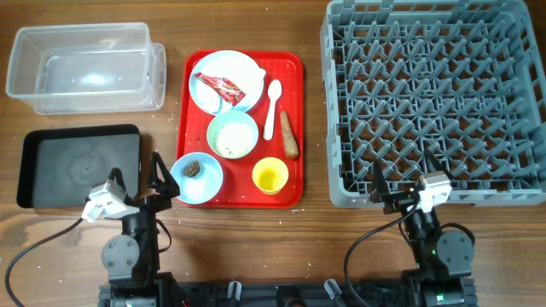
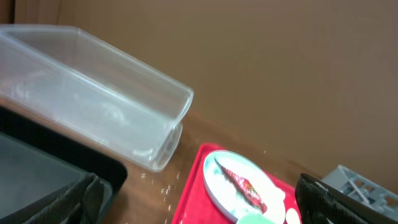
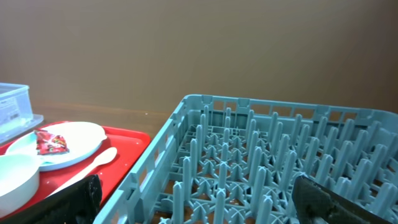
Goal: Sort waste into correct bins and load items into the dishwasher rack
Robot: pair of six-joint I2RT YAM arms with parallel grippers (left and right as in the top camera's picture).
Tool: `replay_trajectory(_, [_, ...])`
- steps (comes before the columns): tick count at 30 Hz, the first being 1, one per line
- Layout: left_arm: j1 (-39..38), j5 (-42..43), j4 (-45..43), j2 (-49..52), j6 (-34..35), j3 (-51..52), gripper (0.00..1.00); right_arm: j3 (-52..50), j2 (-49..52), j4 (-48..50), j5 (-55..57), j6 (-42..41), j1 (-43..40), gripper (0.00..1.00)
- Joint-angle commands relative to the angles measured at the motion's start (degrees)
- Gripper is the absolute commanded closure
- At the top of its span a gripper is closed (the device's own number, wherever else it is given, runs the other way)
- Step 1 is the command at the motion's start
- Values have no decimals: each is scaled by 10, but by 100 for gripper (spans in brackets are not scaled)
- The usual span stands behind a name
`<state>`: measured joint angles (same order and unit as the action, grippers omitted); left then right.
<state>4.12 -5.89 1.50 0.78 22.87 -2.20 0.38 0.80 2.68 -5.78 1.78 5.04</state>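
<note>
Overhead: the red tray [image 1: 294, 68] carries the plate [image 1: 243, 64] with the wrapper [image 1: 219, 86], spoon [image 1: 271, 107], stick [image 1: 289, 135], two bowls and cup [image 1: 270, 176]; tub [image 1: 85, 68] and black tray [image 1: 77, 166] lie left, rack [image 1: 435, 102] right; left gripper [image 1: 136, 175] and right gripper [image 1: 403, 170] both gape, empty.
Left wrist: the tub sits behind the black tray; the wrapper rests on the plate.
Right wrist: the rack stands just beside the red tray; jaws spread wide.

Holds the left arm [image 1: 128, 249] and the right arm [image 1: 444, 247] folded low at the near side, well apart from each other. Points the left gripper [image 1: 136, 175] and the right gripper [image 1: 405, 173] forward, each with its two black fingers [image 2: 339, 199] spread wide. Grips nothing on either side, with the fingertips clear of all else.
</note>
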Motion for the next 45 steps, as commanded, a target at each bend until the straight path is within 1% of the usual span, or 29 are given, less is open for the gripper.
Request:
replay_trajectory(1, [-1, 1, -4, 5, -67, -19, 0, 29, 18, 3, -23, -3, -5, 0])
replay_trajectory(3, [-1, 1, -4, 27, -66, -35, 0, 49, 41, 3, -23, -3, -5, 0])
replay_trajectory(5, [-1, 2, -5, 75, -66, -63, 0, 82, 84, 3, -31, -3, -5, 0])
replay_trajectory(9, [-1, 38, -5, 177, -80, -132, 0, 148, 174, 3, -35, -3, -4, 0])
replay_trajectory(11, [-1, 43, -5, 273, -79, -201, 0, 210, 249, -1, -59, -3, -5, 0])
replay_trajectory(13, [-2, 63, -4, 337, -79, -254, 0, 257, 296, -12, -73, -3, -4, 0])
replay_trajectory(15, [-2, 81, 20, 412, -79, -324, 0, 323, 350, -41, -93, -2, -5, 0])
replay_trajectory(17, [-12, 82, 76, 507, -80, -423, 0, 406, 403, -105, -94, 2, -5, 0])
replay_trajectory(19, [-31, 82, 125, 589, -88, -511, 0, 471, 444, -168, -97, 27, -4, 0])
replay_trajectory(23, [-101, 70, 238, 802, -126, -734, 0, 631, 539, -334, -98, 45, -4, 0])
replay_trajectory(25, [-123, 62, 288, 885, -127, -814, 0, 675, 567, -384, -98, 43, -4, 0])
replay_trajectory(27, [-135, 66, 320, 948, -126, -867, 0, 694, 584, -406, -98, 44, -4, 0])
replay_trajectory(29, [-146, 109, 306, 1007, -124, -890, 0, 695, 598, -412, -98, 42, -4, 0])
replay_trajectory(30, [-146, 110, 292, 1029, -124, -889, 0, 695, 601, -414, -98, 40, -4, 1])
replay_trajectory(31, [-146, 120, 283, 1045, -110, -889, 0, 695, 605, -417, -100, 35, -4, 0])
replay_trajectory(32, [-146, 149, 282, 1066, -71, -889, 0, 695, 608, -424, -107, 19, -4, 0])
replay_trajectory(33, [-146, 161, 282, 1077, -54, -889, 0, 695, 613, -430, -109, 5, -4, 0])
replay_trajectory(34, [-146, 168, 282, 1089, -42, -889, 0, 695, 615, -435, -109, 4, -4, 0])
replay_trajectory(36, [-146, 168, 282, 1102, -41, -889, 0, 695, 617, -450, -109, 4, -4, 0])
replay_trajectory(38, [-147, 162, 278, 1116, -5, -889, 0, 695, 621, -460, -109, 7, -4, 0])
replay_trajectory(39, [-149, 135, 278, 1124, 34, -889, 0, 695, 626, -461, -108, 9, -4, 0])
replay_trajectory(42, [-165, 33, 279, 1154, 111, -889, 0, 695, 629, -468, -108, 8, -4, 0])
replay_trajectory(45, [-189, -38, 281, 1177, 123, -889, 0, 695, 638, -467, -108, 13, -4, 0])
